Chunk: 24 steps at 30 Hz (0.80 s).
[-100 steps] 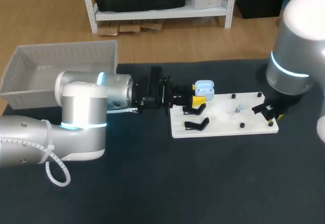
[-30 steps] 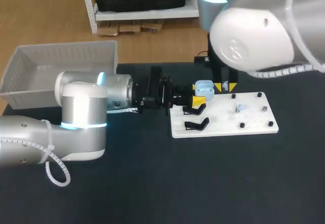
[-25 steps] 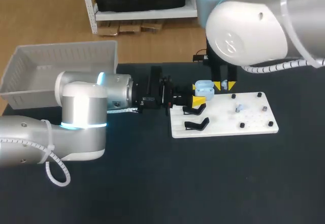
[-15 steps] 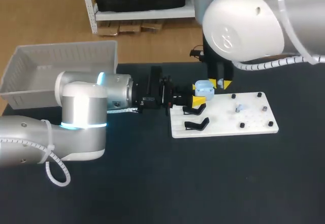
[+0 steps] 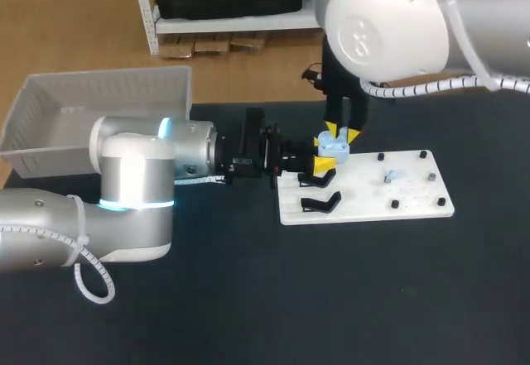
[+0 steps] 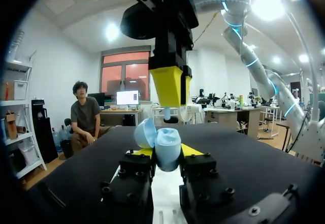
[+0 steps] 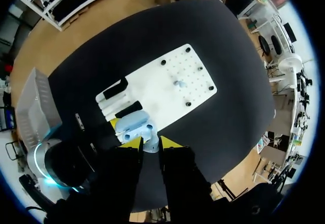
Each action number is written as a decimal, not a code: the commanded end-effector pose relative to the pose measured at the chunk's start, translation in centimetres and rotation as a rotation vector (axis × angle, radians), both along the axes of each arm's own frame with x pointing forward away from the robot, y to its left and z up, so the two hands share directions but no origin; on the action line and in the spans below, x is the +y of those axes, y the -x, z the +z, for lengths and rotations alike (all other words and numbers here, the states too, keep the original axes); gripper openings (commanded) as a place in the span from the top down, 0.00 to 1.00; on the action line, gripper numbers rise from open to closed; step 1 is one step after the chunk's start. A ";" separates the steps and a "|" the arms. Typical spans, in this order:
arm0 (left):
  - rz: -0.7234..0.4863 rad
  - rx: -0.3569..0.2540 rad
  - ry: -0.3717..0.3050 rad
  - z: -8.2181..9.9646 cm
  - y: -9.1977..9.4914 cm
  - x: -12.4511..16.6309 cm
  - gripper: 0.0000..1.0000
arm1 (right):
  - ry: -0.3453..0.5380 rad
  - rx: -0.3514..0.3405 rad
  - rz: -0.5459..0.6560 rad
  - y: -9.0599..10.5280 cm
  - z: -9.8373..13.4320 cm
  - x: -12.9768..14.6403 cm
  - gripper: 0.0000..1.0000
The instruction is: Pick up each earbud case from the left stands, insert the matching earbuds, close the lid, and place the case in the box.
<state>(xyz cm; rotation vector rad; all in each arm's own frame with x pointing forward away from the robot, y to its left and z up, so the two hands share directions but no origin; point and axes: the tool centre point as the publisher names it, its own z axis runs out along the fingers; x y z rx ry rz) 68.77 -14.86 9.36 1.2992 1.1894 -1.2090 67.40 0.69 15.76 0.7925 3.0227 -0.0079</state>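
Over the white pegboard's (image 5: 414,208) left edge, clamps the open blue earbud case (image 5: 334,145) in the left tool (image 5: 323,166). Poises the right tool (image 5: 342,132) just above, pinching what looks like an earbud (image 7: 150,145). Leaves, seemingly, the second earbud (image 5: 387,176), lid (image 6: 144,132) and box (image 5: 99,92) to do.

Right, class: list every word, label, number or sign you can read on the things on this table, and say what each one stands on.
None: no word, number or sign is readable on anything on the table.
earbud case: plain pale blue, no print showing.
white board: only holes and pegs, no markings.
box: plain walls, no label showing.
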 end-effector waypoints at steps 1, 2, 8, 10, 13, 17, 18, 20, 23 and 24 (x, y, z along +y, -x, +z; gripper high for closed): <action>0.007 -0.004 0.003 -0.1 0.2 0.0 1.00 | 0.001 -0.001 -0.001 0.1 0.1 0.0 1.00; 0.007 -0.004 0.003 -0.1 0.2 0.0 1.00 | 0.001 -0.001 -0.001 0.1 0.1 0.0 1.00; 0.007 -0.004 0.003 -0.1 0.2 0.0 1.00 | 0.001 -0.001 -0.001 0.1 0.1 0.0 1.00; 0.007 -0.004 0.003 -0.1 0.2 0.0 1.00 | 0.011 0.005 0.004 0.1 0.0 0.1 1.00; 0.007 -0.004 0.003 -0.1 0.2 0.0 1.00 | 0.023 0.010 0.010 0.3 0.0 0.3 1.00; 0.007 -0.004 0.003 -0.1 0.2 0.0 1.00 | 0.034 0.005 0.017 0.5 0.0 0.7 1.00; 0.007 -0.004 0.003 -0.1 0.2 0.0 1.00 | 0.035 0.004 0.019 0.5 0.1 0.7 1.00; 0.007 -0.004 0.003 -0.1 0.2 0.0 1.00 | 0.037 0.002 0.022 0.6 0.0 0.9 1.00; 0.007 -0.004 0.003 -0.1 0.2 0.0 1.00 | 0.040 0.000 0.024 0.5 0.0 1.0 1.00; 0.007 -0.004 0.003 -0.1 0.2 0.0 1.00 | 0.041 0.000 0.024 0.5 -0.1 1.1 1.00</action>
